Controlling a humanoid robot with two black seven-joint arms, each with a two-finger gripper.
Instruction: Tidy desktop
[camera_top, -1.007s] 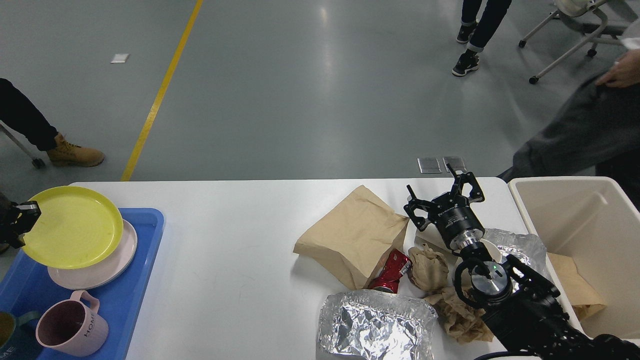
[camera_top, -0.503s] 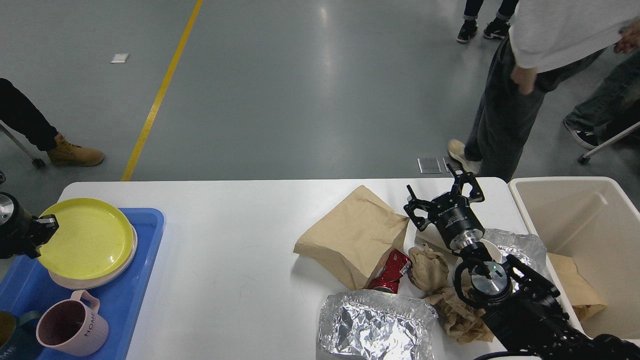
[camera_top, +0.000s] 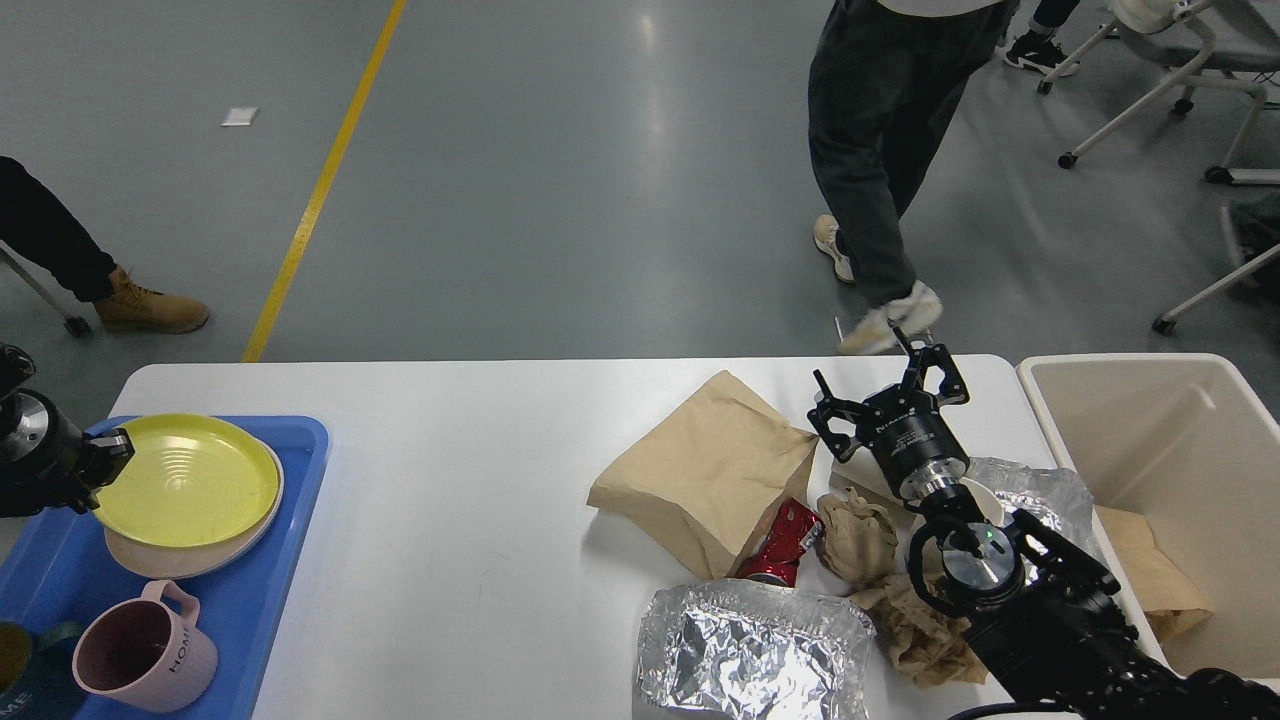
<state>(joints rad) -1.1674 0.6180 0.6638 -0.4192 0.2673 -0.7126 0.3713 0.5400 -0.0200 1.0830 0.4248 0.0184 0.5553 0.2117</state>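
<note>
Grey glossy floor (camera_top: 560, 200), yellow line (camera_top: 320, 190), wheeled chair (camera_top: 1160, 60).

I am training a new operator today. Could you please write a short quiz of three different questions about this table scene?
1. True or false: the round yellow plastic plate is tilted over a pale pink plate in the blue plastic tray.
2. Which item lies between the brown paper bag and the crumpled brown paper ball? A) a fork B) a crushed red metal can C) a spoon
3. Fill in: the right end effector is ____ and holds nothing.

Key: 1 true; 2 B; 3 open
</note>
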